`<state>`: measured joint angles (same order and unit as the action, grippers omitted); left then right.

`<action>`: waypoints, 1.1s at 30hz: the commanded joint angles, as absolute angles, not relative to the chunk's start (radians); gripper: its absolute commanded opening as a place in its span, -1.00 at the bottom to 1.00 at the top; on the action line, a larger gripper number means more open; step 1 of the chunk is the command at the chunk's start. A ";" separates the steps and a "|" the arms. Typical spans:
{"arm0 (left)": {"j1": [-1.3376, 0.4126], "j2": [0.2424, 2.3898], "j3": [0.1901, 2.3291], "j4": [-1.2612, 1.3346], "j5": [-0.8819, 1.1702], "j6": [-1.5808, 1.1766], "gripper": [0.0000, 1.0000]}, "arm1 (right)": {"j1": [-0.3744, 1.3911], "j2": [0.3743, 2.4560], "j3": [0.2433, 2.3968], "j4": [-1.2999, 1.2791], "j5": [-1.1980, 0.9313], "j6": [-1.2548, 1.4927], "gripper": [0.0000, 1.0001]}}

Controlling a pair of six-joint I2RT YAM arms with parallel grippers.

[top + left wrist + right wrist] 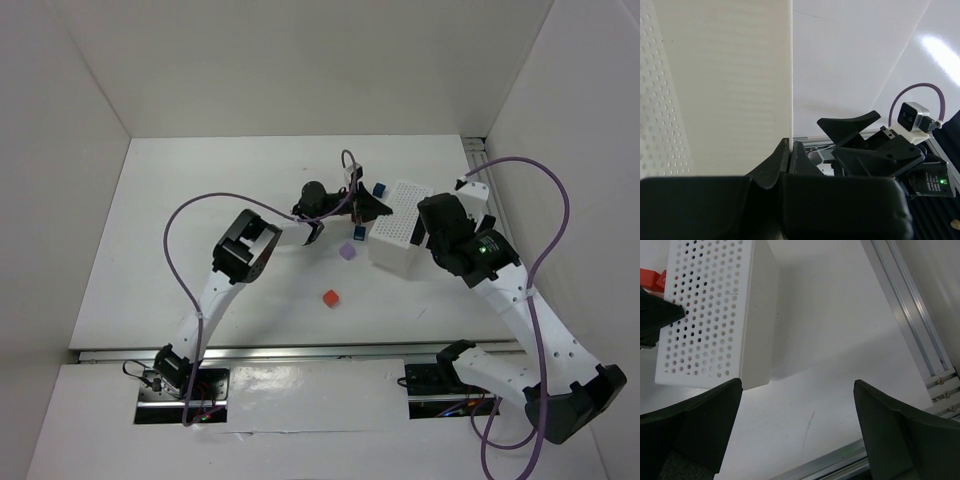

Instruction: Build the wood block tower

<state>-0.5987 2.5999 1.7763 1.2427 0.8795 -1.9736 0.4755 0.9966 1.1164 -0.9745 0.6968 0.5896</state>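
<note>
No stacked tower shows; the wood blocks lie singly on the table. A red block (331, 298) sits at centre front and a purple block (347, 252) just beyond it. One dark blue block (358, 233) lies by the tray's left wall and another (379, 188) near its far left corner. My left gripper (374, 207) is at the white perforated tray's (402, 215) left edge. In the left wrist view its jaws (791, 145) are closed, tips against the tray's corner edge (740, 90). My right gripper (437, 218) hovers at the tray's right side, open and empty (800, 432).
In the right wrist view the tray (710, 315) lies upper left, with a red-orange piece (650, 279) beyond it, cut off by the frame edge. A metal rail (910, 320) runs along the table's right edge. White walls enclose the table on three sides.
</note>
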 commanded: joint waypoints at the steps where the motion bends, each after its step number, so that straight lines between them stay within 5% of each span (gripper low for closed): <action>1: -0.603 2.551 1.810 1.807 0.894 -2.189 -1.00 | 0.485 0.986 1.192 -1.022 0.724 0.607 0.99; 13: -0.542 2.203 1.684 1.484 1.188 -1.866 -1.00 | 0.485 0.977 1.469 -1.039 0.680 0.566 0.99; 16: -0.473 2.018 1.592 1.153 1.285 -1.542 -1.00 | 0.485 0.977 1.470 -1.016 0.655 0.554 0.99; 18: -0.396 1.912 1.572 0.527 1.301 -1.218 -1.00 | 0.485 0.998 1.459 -1.015 0.644 0.554 0.99; 20: -0.315 1.807 1.655 -0.017 1.151 -0.640 -1.00 | 0.485 0.999 1.422 -0.990 0.644 0.566 0.99; 22: -0.267 1.796 1.751 -0.467 1.005 -0.437 -1.00 | 0.485 0.986 1.382 -0.951 0.626 0.566 0.99; 26: -0.101 1.743 1.724 -0.650 0.715 -0.272 -1.00 | 0.485 0.999 1.281 -0.851 0.561 0.557 0.99; 33: -0.067 1.733 1.618 -0.710 0.023 -0.265 -1.00 | 0.485 1.078 1.103 -0.697 0.283 0.557 0.99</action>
<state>-0.0551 1.7355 1.6375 -0.5964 0.3420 -0.3428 0.4755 1.0542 1.1549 -0.8268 0.4320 0.5659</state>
